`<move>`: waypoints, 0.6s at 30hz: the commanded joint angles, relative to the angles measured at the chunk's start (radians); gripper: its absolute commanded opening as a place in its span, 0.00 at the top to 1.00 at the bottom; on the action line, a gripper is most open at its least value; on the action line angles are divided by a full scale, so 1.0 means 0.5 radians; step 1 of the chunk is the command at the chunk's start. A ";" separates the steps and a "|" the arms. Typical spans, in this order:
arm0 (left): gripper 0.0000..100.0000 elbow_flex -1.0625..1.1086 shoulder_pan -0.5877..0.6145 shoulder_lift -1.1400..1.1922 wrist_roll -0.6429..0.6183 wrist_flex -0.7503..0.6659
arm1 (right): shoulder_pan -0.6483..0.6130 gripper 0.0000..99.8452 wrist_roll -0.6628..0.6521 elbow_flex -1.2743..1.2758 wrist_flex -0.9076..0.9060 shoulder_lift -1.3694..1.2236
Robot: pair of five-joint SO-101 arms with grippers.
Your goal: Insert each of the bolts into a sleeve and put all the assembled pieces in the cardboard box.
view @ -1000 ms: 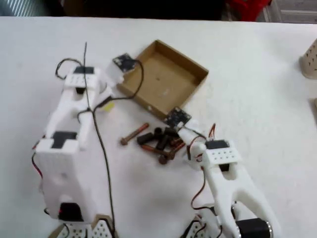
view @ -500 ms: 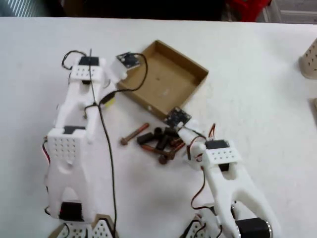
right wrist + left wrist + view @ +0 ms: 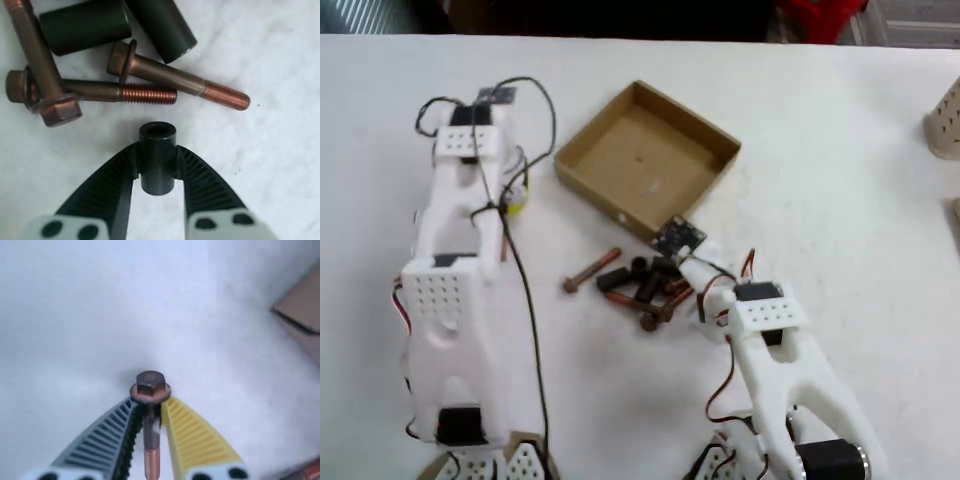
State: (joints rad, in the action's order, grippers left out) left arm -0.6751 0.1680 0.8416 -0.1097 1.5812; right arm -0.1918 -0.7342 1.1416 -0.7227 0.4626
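My left gripper [image 3: 150, 404], with one grey and one yellow finger, is shut on a copper bolt [image 3: 150, 390] and holds it above the white table, left of the cardboard box [image 3: 645, 155]. In the high view the left gripper [image 3: 510, 198] hangs under its arm. My right gripper [image 3: 157, 152] is shut on a black sleeve [image 3: 157, 165], upright between its black fingers, just beside the pile. That pile of bolts and sleeves [image 3: 645, 285] lies in front of the box, with the right gripper [image 3: 672, 272] at its edge. One bolt [image 3: 590, 270] lies apart, left of the pile.
Three loose bolts [image 3: 175, 80] and two black sleeves [image 3: 85, 25] lie close ahead of the right gripper. The box's corner [image 3: 305, 310] shows beside the left gripper. A beige perforated object [image 3: 945, 120] stands at the table's far right edge.
The left arm has swung left, away from the box's near-left corner, carrying its gripper along. The right arm and the pile have stayed put.
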 commanded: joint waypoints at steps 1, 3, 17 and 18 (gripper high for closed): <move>0.98 -0.101 0.060 -0.011 0.068 -0.046 | -0.014 0.98 -0.021 -0.049 0.038 0.041; 0.98 -0.055 0.060 -0.011 0.074 -0.098 | -0.014 0.98 -0.021 -0.049 0.038 0.041; 0.98 0.129 0.066 -0.121 0.169 -0.175 | -0.014 0.98 -0.028 -0.049 0.038 0.041; 0.98 0.227 0.066 -0.195 0.169 -0.230 | -0.014 0.98 -0.028 -0.049 0.038 0.041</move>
State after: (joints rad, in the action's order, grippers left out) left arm -0.6322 0.1895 0.8385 -0.0453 1.5244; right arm -0.1918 -0.7342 1.1416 -0.7227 0.4626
